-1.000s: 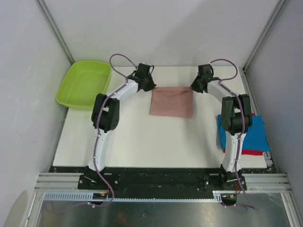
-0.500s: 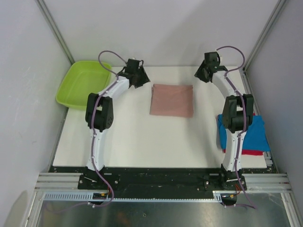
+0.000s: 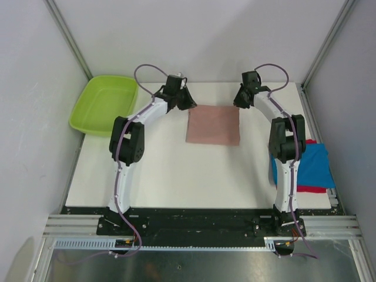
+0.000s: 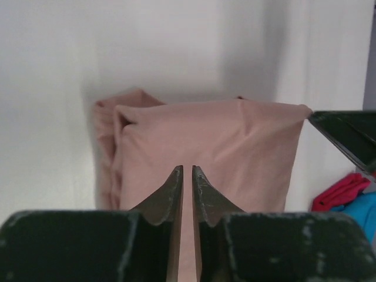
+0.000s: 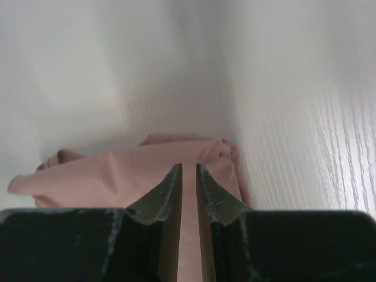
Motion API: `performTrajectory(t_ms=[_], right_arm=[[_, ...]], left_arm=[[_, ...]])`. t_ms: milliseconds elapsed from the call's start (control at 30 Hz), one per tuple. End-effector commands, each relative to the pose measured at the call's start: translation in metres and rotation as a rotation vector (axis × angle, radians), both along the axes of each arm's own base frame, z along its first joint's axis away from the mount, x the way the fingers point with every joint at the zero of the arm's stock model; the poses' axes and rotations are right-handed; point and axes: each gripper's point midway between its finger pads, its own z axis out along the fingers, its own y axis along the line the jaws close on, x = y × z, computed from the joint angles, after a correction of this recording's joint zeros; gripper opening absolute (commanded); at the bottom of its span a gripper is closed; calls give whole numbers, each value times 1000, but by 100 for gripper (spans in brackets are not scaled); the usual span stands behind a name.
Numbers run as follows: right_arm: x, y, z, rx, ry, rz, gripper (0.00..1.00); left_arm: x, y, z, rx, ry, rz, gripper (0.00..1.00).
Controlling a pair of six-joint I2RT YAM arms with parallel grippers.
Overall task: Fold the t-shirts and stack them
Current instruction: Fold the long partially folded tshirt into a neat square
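moved: both arms swung back inward versus half a second ago.
left gripper (image 3: 188, 104): narrow slit, empty; poised at the shirt's far-left corner, likely to pinch.
shirt: dusty pink cloth t-shirt (image 3: 213, 124), folded flat rectangle, far-centre on white table (image 3: 176, 170), print hidden.
right gripper (image 3: 239, 102): narrow slit, empty, at the far-right corner.
stack: blue folded t-shirt (image 3: 315, 166) over red folded t-shirt (image 3: 311, 189), right edge.

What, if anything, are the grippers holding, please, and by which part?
Nothing: the left gripper and right gripper are shut and empty, by far corners of the folded dusty-pink cloth t-shirt.
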Motion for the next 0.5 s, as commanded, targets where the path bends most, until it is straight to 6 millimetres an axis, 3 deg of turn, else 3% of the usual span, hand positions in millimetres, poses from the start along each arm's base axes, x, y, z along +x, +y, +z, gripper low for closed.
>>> performTrajectory(t_ms=[0, 133, 267, 467], right_arm=[[25, -6, -16, -4, -6, -5, 19], [32, -8, -35, 4, 24, -11, 19], [38, -12, -48, 9, 50, -18, 19], [38, -13, -47, 11, 56, -14, 22]], left_arm=[[19, -26, 0, -81, -37, -42, 14], [34, -26, -20, -75, -28, -11, 12], [45, -2, -44, -32, 0, 87, 12], [49, 17, -61, -1, 22, 142, 13]])
